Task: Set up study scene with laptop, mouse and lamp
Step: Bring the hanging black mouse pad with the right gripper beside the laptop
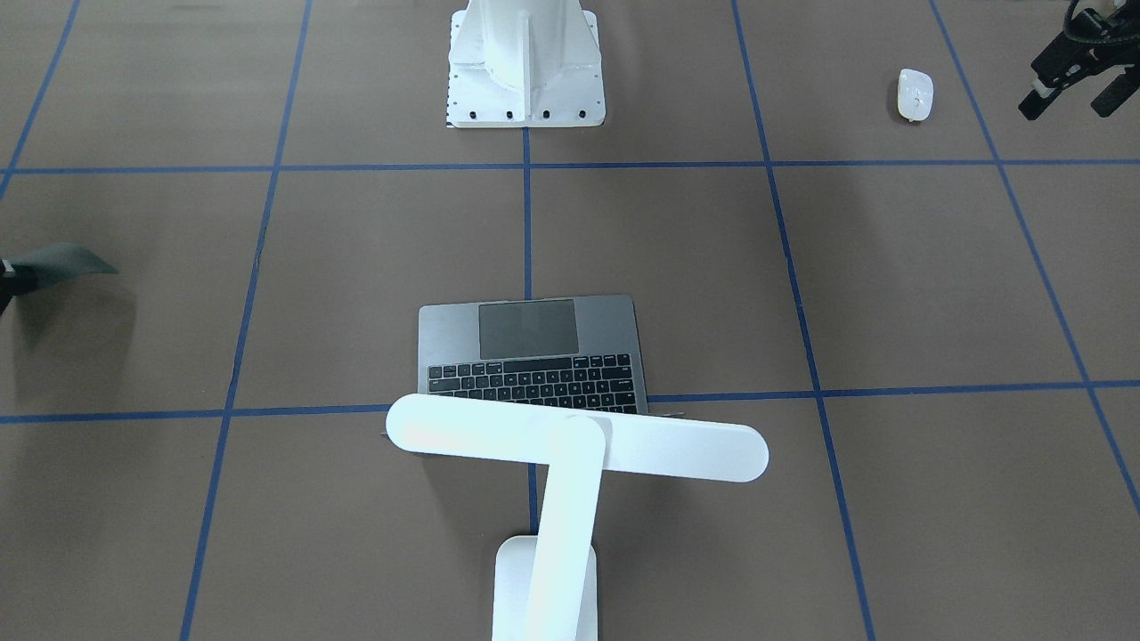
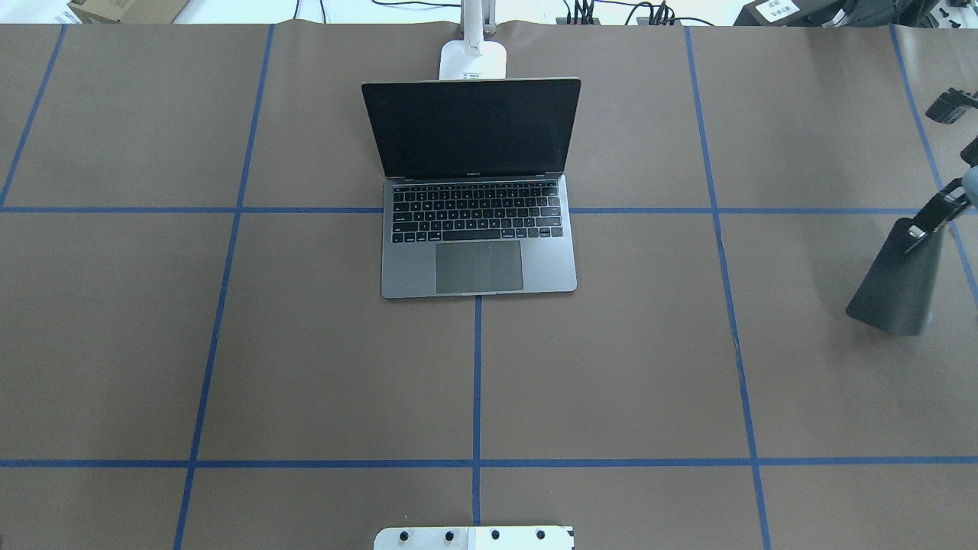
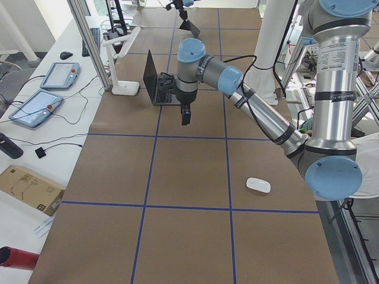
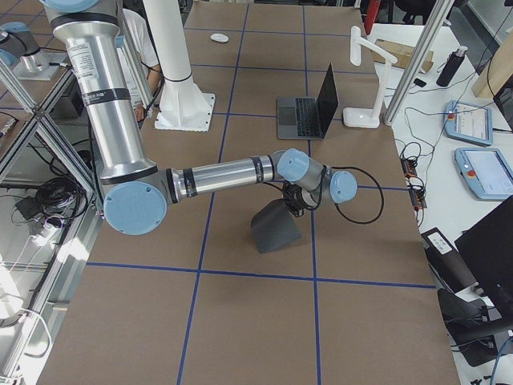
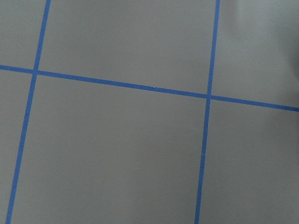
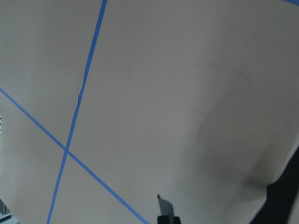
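Front-facing view: the laptop (image 1: 530, 352) lies open at the centre of the tabletop (image 1: 891, 294); the bar head of the lamp (image 1: 579, 445) overlaps its rear edge. The mouse (image 1: 915, 94) rests well apart from both, near the left fingers (image 1: 1040, 102), which are spread with nothing between them.

Overhead view: the right fingers (image 2: 921, 231) are clamped on one edge of a black mouse pad (image 2: 890, 286), held tilted, well apart from the laptop.

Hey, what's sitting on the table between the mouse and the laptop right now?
Nothing. In the front-facing view, the stretch from the mouse to the laptop is bare brown table, crossed only by blue tape lines.
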